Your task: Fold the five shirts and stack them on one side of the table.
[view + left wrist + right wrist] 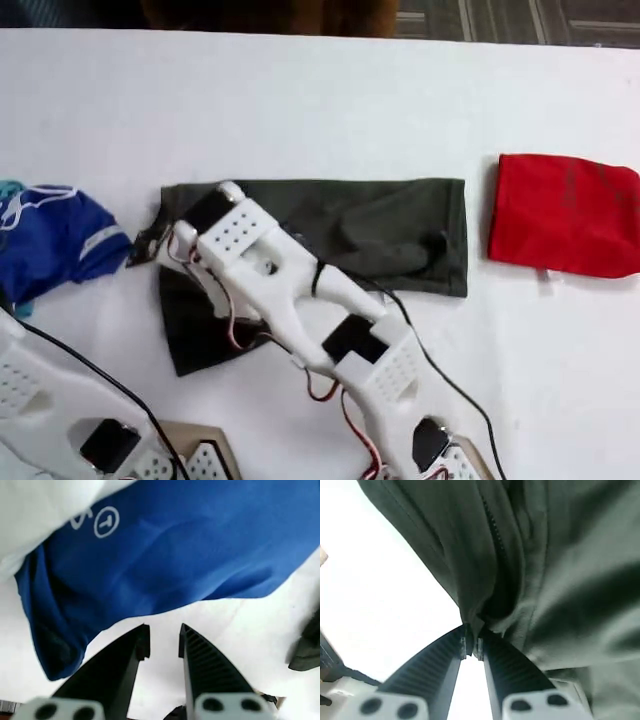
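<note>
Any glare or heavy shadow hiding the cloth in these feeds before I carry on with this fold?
High view: even light, table bright but readable, no hard shadow on the dark green shirt. Right wrist view: table glares to blank white; the fold at the right arm's jaws sinks into near-black shadow. Left wrist view: blue shirt well lit, its rolled edge dark.

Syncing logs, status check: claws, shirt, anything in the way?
Right claw shut on green shirt edge. Left claw open, by blue shirt. Red shirt folded, lying apart.
</note>
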